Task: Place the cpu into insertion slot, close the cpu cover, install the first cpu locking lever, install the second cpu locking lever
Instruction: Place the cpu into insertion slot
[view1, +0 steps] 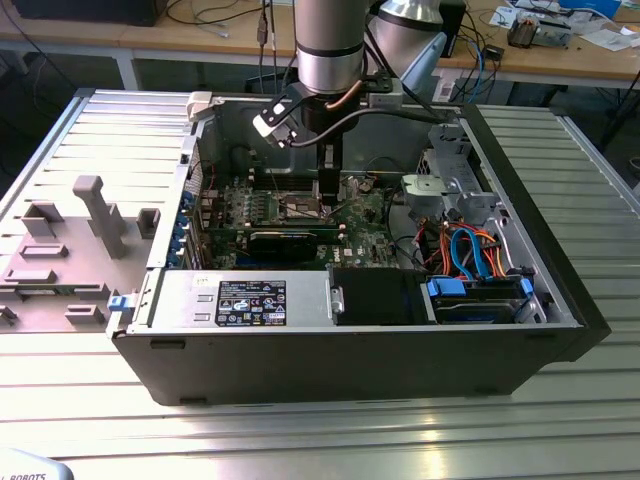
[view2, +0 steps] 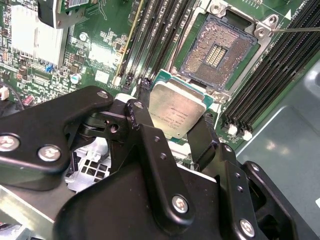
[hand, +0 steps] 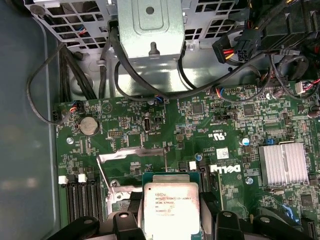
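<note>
The pincer (view2: 175, 129) is clamped on the edges of the cpu (view2: 178, 109), holding it near the uncovered insertion slot (view2: 218, 52) but apart from it.

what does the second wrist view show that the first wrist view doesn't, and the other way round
Second wrist view: the insertion slot, uncovered and empty, its dark contact field in plain sight.
First wrist view: the coin battery on the board and the metal cage beyond the board's edge.
Both wrist views: the cpu gripped between the black fingers over the green board, not yet in the slot.
</note>
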